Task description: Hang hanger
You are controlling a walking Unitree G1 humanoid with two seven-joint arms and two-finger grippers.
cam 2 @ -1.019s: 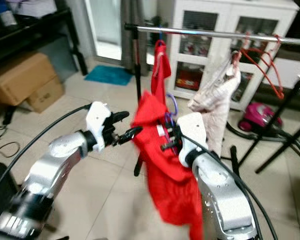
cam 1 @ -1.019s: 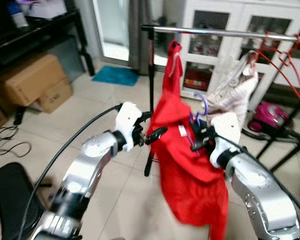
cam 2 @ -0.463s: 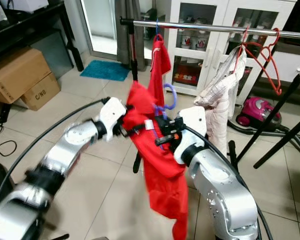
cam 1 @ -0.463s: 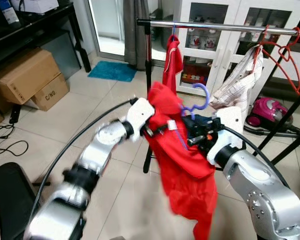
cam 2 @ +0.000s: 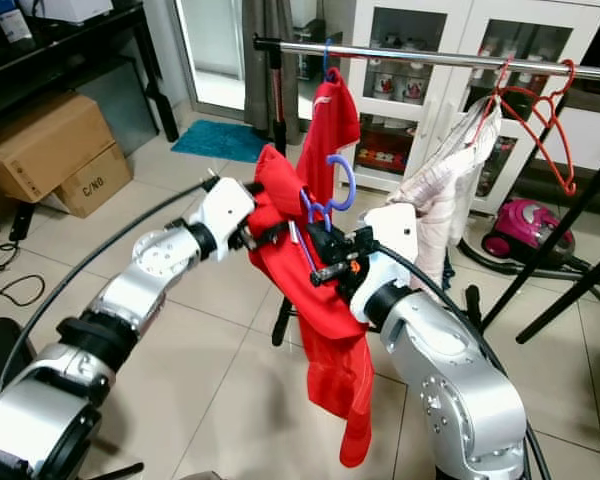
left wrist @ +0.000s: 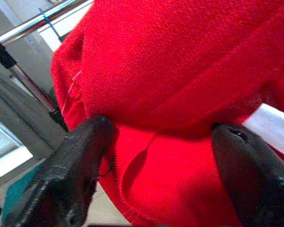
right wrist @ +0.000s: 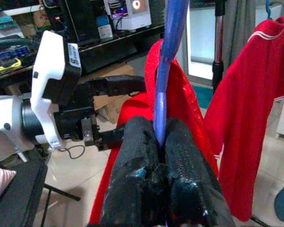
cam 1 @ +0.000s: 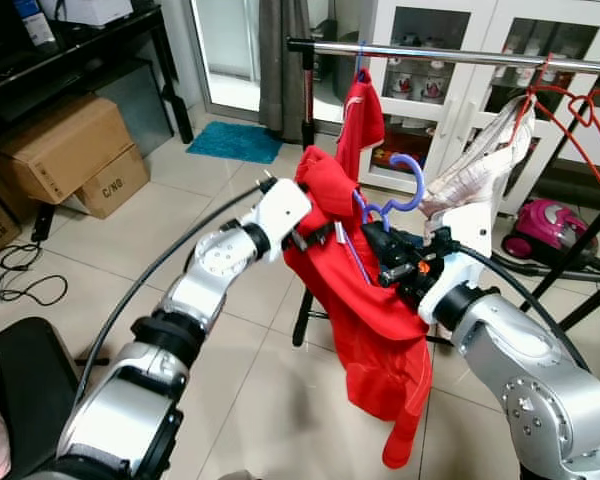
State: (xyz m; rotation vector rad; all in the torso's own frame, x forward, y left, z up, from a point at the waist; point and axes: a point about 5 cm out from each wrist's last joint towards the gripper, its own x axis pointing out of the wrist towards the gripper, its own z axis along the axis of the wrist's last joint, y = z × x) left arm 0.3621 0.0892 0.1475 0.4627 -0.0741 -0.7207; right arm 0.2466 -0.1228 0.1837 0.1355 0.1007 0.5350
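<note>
**Two grippers raising a loaded hanger toward the rail**

Two grippers are carrying one red garment [cam 1: 365, 300] draped on a purple hanger [cam 1: 395, 195]. The right gripper [right wrist: 158, 142] is closing its two black fingers tightly on the hanger's thin stem just below the hook, as the right wrist view shows, with no gap left between the pads. The left gripper [cam 1: 315, 238] is holding its fingers apart around a bunched fold of the red cloth at the garment's shoulder; the left wrist view shows one finger [left wrist: 75, 156] on each side of the fabric, though whether they are actually pinching it cannot be told.

Compared with half a second ago, the hanger's hook is sitting higher and closer to the chrome rail [cam 1: 460, 55], and the left arm is reaching further forward and up, so the garment is hanging more freely below the hanger. A second ago the cloth was lower and more crumpled between the arms. The hook is not yet over the rail: it is standing below it and near it, between a red shirt [cam 1: 360, 115] already hanging toward the rail's left end and a pale checked garment [cam 1: 480, 165] further along. Empty red hangers [cam 1: 580, 110] are dangling near the rail's right end.

Judged from this, the lift is well under way, and the remaining step is carrying the hook over the rail in the open stretch between the two hung garments, then letting go of both cloth and stem.
</note>
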